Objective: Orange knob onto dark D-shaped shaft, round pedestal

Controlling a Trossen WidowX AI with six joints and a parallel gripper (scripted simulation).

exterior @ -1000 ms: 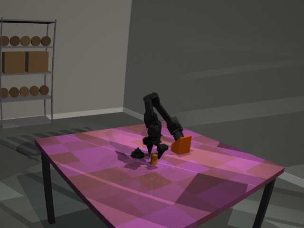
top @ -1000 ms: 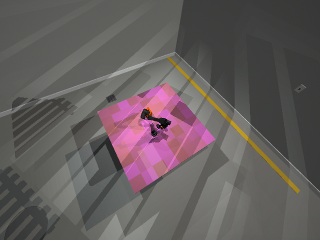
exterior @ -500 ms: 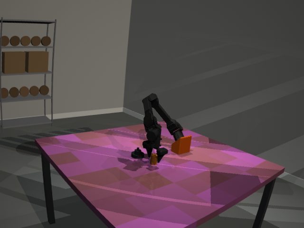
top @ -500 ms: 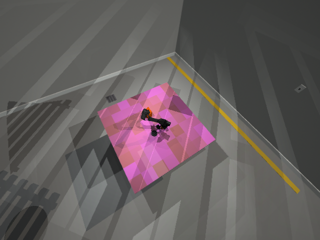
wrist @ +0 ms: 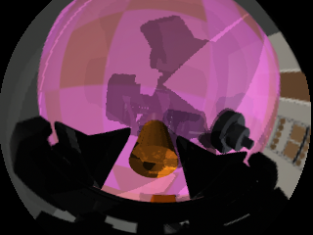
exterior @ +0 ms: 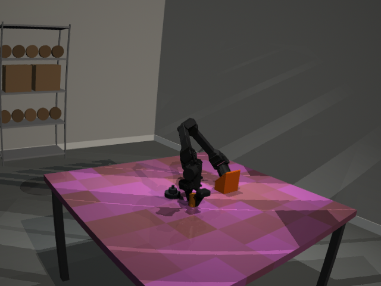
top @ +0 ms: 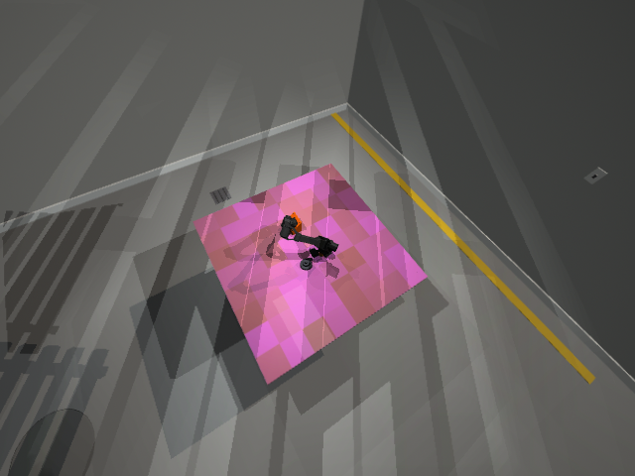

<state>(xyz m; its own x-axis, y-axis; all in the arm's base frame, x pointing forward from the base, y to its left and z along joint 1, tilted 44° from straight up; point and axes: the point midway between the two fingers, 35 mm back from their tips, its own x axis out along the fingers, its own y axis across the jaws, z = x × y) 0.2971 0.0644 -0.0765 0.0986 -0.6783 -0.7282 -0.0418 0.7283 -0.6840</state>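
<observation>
- Desk (exterior: 307, 221): pink-checked top; the work sits near its centre, well clear of every edge
- Orange knob (wrist: 155, 149): upright on the desk, between the gripper fingers
- Pedestal with shaft (exterior: 172, 192): just beside the knob, at its 9 o'clock in the exterior view
- Gripper (exterior: 193, 196): pointing down, part-closed around the knob, grasp not yet clenched
- Arm (exterior: 187, 129): elbow folded high above its orange base (exterior: 228, 181)

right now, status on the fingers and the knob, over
Gripper open, fingers straddling the orange knob, not yet clamped. Knob standing on the table. Pedestal close beside, apart from the knob. One finger between them.
</observation>
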